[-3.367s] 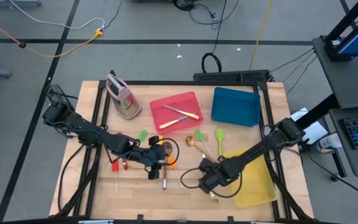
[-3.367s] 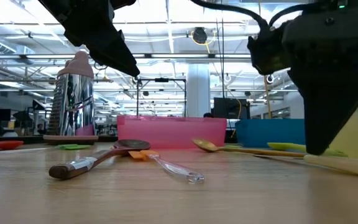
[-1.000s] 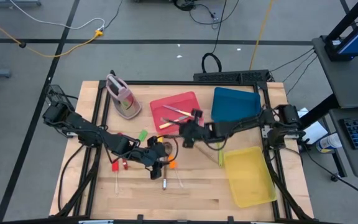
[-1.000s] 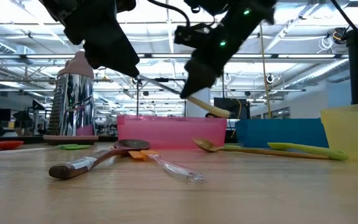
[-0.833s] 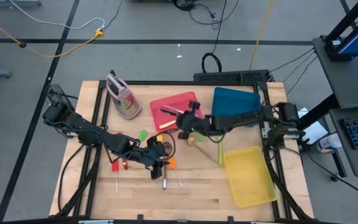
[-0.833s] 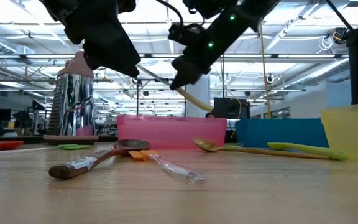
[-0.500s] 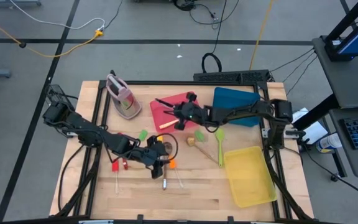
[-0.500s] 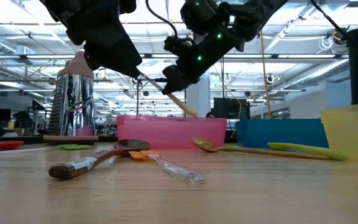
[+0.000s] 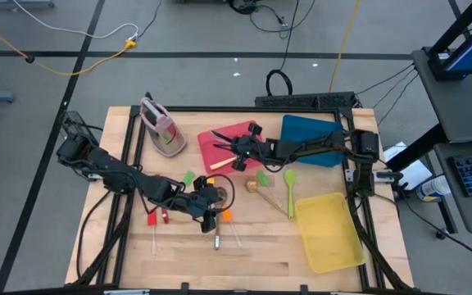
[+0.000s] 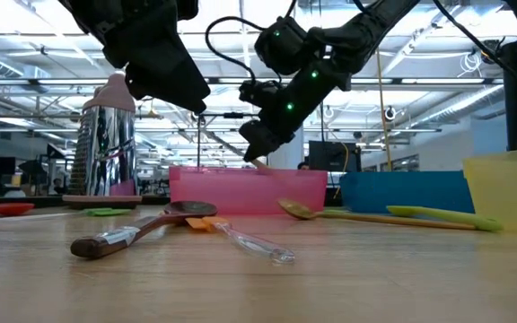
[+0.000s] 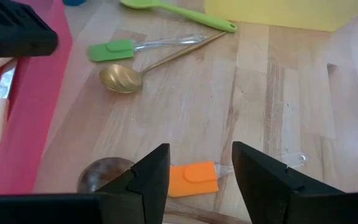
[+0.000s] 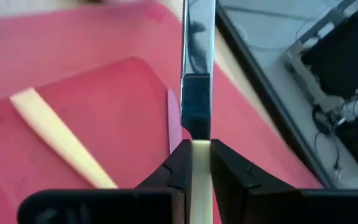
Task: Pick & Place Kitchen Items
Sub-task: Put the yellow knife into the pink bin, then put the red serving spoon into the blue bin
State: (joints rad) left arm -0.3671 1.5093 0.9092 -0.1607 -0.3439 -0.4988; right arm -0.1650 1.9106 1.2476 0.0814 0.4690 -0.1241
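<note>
My right gripper [image 9: 238,150] hangs over the red tray [image 9: 248,131], shut on a cream-handled knife [image 12: 197,68]. The knife's steel blade sticks out ahead of the fingers. A second cream-handled knife [image 12: 61,143] lies flat in that tray. My left gripper [image 11: 201,180] stands open just above an orange-headed clear-handled spatula [image 11: 193,179] and the bowl of a brown spoon [image 11: 104,174], touching neither. A gold spoon [image 11: 120,78], a green spatula [image 11: 110,50] and a green spoon [image 11: 179,14] lie on the wood beyond it. My right gripper pinches the knife's cream handle [image 12: 200,155] between its two fingers, at the end where the blade starts. The fingers lie along the knife and slant down from the table's right. The knife is lifted clear above the red tray, its blade pointing on toward the left.
A blue tray [image 9: 310,138] sits to the right of the red one, and a yellow tray [image 9: 328,233] lies near the right front. A pink-grey stand [image 9: 161,127] is at the far left. Red-headed utensils [image 9: 156,217] lie left of my left gripper.
My right gripper has picked up the knife from the table and carried it toward the far edge and a little left. It now hangs over the red tray, higher than before. The knife is now in its hold.
</note>
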